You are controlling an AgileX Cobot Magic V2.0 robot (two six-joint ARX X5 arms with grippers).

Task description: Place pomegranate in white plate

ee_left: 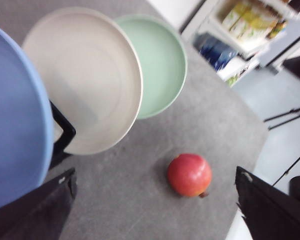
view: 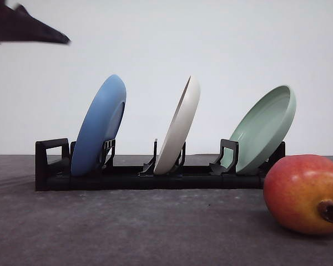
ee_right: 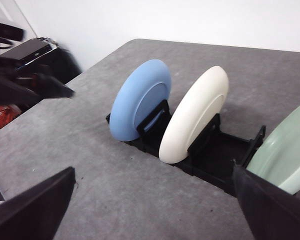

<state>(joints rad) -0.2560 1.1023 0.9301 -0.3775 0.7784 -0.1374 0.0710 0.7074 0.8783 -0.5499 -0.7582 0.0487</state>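
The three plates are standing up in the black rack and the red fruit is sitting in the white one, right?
Not quite. The three plates do stand tilted in the black rack, but the pomegranate is not in the white plate. It lies on the grey table, off to the side past the green plate. The front view shows this.

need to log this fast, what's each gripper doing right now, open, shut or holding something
Left gripper: open, holding nothing; the pomegranate lies on the table lower down than its spread fingers.
Right gripper: open, holding nothing, facing the white plate in the rack.
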